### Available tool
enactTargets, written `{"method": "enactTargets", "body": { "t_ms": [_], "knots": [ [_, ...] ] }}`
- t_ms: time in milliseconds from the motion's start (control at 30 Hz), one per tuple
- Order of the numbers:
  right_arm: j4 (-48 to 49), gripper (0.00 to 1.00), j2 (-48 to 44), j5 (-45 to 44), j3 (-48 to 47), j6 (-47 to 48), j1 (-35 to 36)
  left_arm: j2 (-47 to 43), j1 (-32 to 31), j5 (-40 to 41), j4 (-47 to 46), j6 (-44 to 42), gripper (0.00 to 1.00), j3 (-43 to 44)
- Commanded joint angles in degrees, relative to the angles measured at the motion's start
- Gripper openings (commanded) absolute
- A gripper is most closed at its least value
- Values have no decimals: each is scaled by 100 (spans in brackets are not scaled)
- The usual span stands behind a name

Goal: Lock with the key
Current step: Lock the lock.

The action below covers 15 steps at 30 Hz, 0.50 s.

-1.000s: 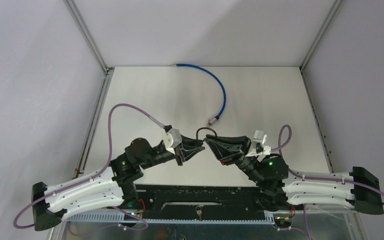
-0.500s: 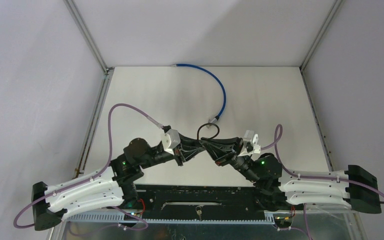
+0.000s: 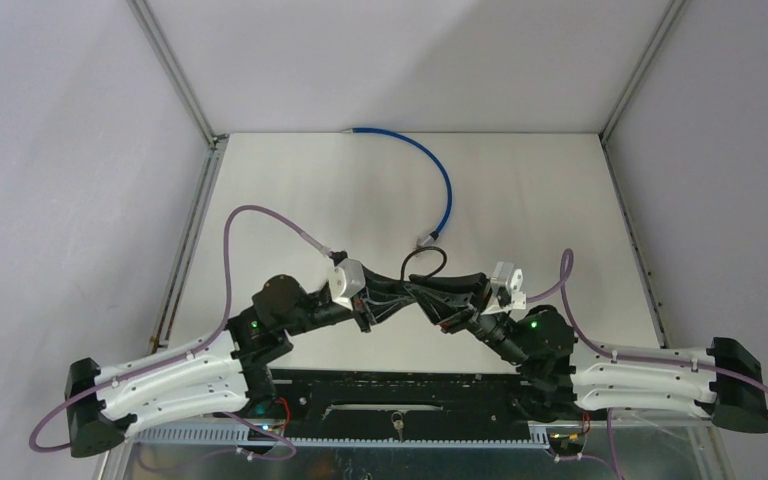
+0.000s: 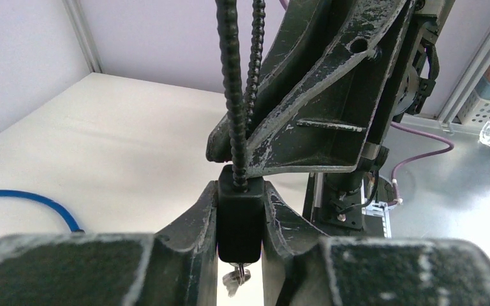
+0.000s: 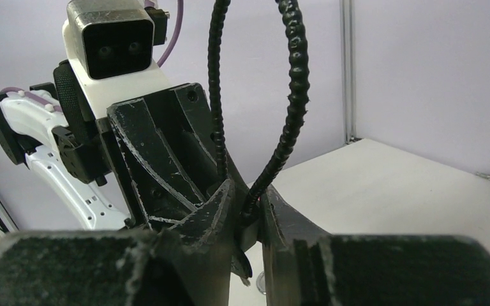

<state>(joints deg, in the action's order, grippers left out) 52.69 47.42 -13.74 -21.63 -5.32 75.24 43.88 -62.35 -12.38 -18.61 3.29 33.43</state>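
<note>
A flat white surface (image 3: 520, 200) spreads out beneath the black box-shaped lock body (image 4: 239, 223), which is held up off it between the two arms. The white-and-black left arm (image 3: 180, 375) reaches the lock body from the left, and the matching right arm (image 3: 640, 375) meets it from the right. Beyond the lock body, a blue flexible hose with a metal end (image 3: 447, 190) curves across the surface toward the back edge. A black ribbed cable loop (image 3: 422, 255) rises out of the top of the lock body and arches over both claws. The left claw (image 4: 240, 197) is closed to a narrow gap and clamps the lock body by its two side faces. The right claw (image 5: 247, 191) faces it from the other side, its fingers almost together with the foot of the cable loop running down between them; I cannot tell whether it grips anything. A small silver key (image 4: 236, 278) sticks out of the underside of the lock body.
</note>
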Motion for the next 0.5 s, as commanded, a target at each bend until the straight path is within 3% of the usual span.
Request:
{"method": "enactTargets", "body": {
  "t_ms": [0, 467],
  "knots": [
    [-654, 23, -146, 150, -230, 196, 49, 13, 12, 11, -797, 128, 0, 260],
    [-258, 30, -496, 62, -263, -58, -17, 77, 12, -53, -798, 128, 0, 278]
  ]
}}
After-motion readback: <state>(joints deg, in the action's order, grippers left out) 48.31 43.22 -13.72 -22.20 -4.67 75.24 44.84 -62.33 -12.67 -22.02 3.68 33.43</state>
